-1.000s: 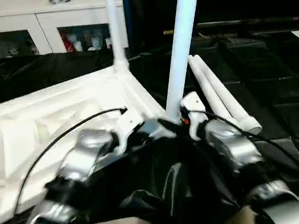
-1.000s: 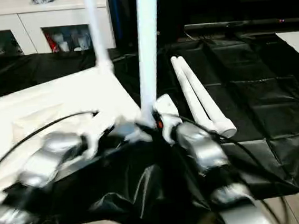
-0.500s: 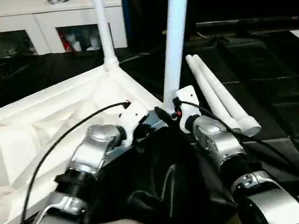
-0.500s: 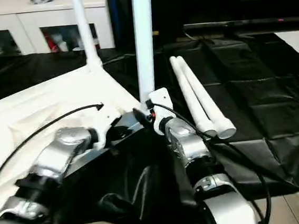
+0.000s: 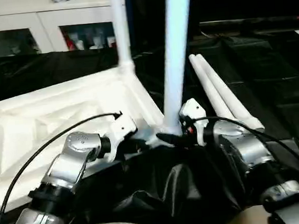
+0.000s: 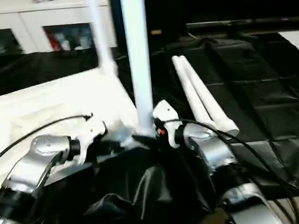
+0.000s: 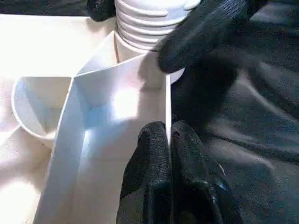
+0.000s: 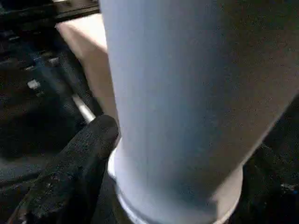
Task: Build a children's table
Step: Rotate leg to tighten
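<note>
Black sheeting (image 5: 275,94) covers the work table where the tabletop (image 5: 44,117) lies underside up, two spare legs (image 5: 219,92) beside it. To steady that corner, the left gripper (image 7: 169,140) is pinched shut on the tabletop's thin rim. The right gripper (image 5: 174,137) has its fingers spread around the base of the near leg (image 5: 175,56), likely to twist it into its socket.

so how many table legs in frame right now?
4. Near upright leg at the tabletop corner by the right gripper; far upright leg at the next corner; two loose legs lying side by side on the black sheet.
</note>
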Tool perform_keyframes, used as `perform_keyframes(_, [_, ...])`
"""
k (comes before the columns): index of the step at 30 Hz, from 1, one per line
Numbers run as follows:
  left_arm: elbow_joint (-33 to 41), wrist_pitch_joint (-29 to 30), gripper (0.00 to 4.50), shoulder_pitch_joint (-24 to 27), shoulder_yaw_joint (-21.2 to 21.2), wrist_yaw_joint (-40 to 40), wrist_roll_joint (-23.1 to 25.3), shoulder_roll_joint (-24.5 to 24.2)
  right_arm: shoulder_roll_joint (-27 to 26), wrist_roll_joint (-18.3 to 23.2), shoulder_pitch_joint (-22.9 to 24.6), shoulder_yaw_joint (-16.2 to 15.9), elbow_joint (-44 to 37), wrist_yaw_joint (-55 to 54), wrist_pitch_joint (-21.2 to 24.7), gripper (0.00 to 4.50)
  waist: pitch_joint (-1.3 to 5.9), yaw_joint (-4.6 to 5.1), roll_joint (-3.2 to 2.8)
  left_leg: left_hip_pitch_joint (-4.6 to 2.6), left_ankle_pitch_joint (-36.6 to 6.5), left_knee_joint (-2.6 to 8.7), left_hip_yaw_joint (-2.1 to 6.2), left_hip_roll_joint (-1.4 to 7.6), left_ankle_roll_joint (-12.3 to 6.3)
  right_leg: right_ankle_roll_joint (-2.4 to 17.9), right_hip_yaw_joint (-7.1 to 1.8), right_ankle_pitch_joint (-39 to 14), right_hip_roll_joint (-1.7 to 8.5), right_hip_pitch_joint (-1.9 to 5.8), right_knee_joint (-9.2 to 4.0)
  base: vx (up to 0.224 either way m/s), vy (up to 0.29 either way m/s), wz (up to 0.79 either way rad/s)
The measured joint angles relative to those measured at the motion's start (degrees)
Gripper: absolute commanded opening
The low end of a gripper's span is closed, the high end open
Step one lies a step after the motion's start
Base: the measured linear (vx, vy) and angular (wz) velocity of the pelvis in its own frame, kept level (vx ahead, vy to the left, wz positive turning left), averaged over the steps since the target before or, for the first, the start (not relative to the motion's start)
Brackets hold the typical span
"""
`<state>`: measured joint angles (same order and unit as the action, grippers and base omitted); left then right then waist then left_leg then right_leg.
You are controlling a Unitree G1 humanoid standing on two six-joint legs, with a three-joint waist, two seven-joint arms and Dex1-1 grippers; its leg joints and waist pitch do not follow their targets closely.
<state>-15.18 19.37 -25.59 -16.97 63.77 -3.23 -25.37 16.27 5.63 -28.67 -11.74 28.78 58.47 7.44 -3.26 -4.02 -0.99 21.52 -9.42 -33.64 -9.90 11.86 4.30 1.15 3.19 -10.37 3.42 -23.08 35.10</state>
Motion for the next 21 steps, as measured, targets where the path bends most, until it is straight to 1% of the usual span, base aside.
perform_keyframes(4, [0.96,-0.13,0.00,0.68,-0.36,2.59,-0.82,-1.23,2.38,0.99,1.35,-0.11,-3.21,3.85,0.12,3.63,0.00,-0.39,0.00,0.01,0.00,0.00,0.00,0.01,0.00,0.00,0.00,0.00,0.00,-0.02,0.02,0.000,0.000,0.00])
perform_keyframes(7, [1.68,-0.06,0.00,0.78,-0.60,3.94,-1.50,-2.04,2.71,1.24,1.46,-0.16,-4.08,5.31,0.28,3.63,0.00,-0.56,0.01,0.00,0.00,0.01,0.00,0.01,0.00,-0.01,0.00,0.00,-0.01,-0.02,0.02,0.000,0.000,0.00])
perform_keyframes(9, [1.90,-0.06,0.00,0.80,-0.83,4.08,-1.53,-2.10,2.69,1.29,1.49,-0.32,-4.08,5.49,0.39,3.63,0.00,-0.86,0.01,0.00,0.00,0.00,0.00,0.01,0.00,0.00,0.00,0.00,-0.01,-0.02,0.02,0.000,0.000,0.00])
perform_keyframes(10, [1.93,-0.06,0.00,0.81,-0.86,4.12,-1.54,-2.09,2.60,1.29,1.49,-0.45,-4.08,5.41,0.39,3.47,0.00,-0.95,0.01,0.01,0.00,0.00,0.00,0.01,0.00,-0.01,0.00,0.00,-0.01,-0.02,0.01,0.000,0.000,0.00])
perform_keyframes(13, [1.93,-0.04,0.00,0.82,-0.89,4.18,-1.54,-2.07,2.41,1.44,1.49,-0.75,-4.09,5.30,0.58,3.37,0.00,-1.01,0.01,0.01,0.00,0.00,0.00,0.01,0.00,0.00,0.00,0.00,-0.01,-0.02,0.02,0.000,0.000,0.00])
perform_keyframes(15, [1.93,-0.02,0.00,0.82,-0.89,4.17,-1.54,-2.09,2.40,1.46,1.50,-1.05,-4.13,5.37,0.68,3.10,0.00,-0.99,0.01,0.01,0.00,0.00,0.00,0.01,0.00,0.00,0.00,0.00,-0.01,-0.02,0.02,0.000,0.000,0.00])
perform_keyframes(16, [1.93,-0.02,0.00,0.84,-0.89,4.17,-1.54,-2.09,2.39,1.46,1.51,-1.07,-4.15,5.35,0.75,3.10,0.00,-0.99,0.01,0.01,0.00,0.00,0.00,0.01,0.00,-0.01,0.00,0.00,-0.01,-0.02,0.02,0.000,0.000,0.00])
perform_keyframes(17, [1.93,-0.02,0.00,0.84,-0.89,4.17,-1.54,-2.09,2.37,1.46,1.51,-1.08,-4.15,5.33,0.79,2.92,0.00,-0.99,0.01,0.01,0.00,0.00,0.00,0.01,0.00,0.00,0.00,0.00,-0.01,-0.02,0.02,0.000,0.000,0.00])
perform_keyframes(21, [1.92,0.14,0.00,0.86,-0.89,3.80,-1.53,-2.17,1.76,1.39,1.73,-0.97,-4.15,4.10,0.91,2.80,0.01,-0.94,0.02,-0.01,0.00,0.00,0.00,0.02,0.00,-0.01,0.00,0.00,-0.01,-0.02,0.04,0.000,0.000,0.00])
